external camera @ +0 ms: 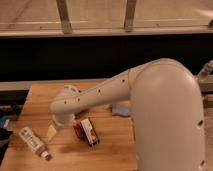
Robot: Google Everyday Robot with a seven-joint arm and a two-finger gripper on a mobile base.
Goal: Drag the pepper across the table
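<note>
Camera view shows the gripper [54, 128] low over the bench [112, 150] at the lower left of the frame, under the pale arm's wrist; whether it is wide or narrow I cannot tell. The pepper [78, 129] lies just right of it, dark red and glossy, close against the left side of the black box [90, 133] — touching or only beside, unclear. It looks light, smooth and slippery, likely to roll or skid under a sideways push, so taking it across its narrow middle seems safest. A white bottle [33, 142] lies further left.
</note>
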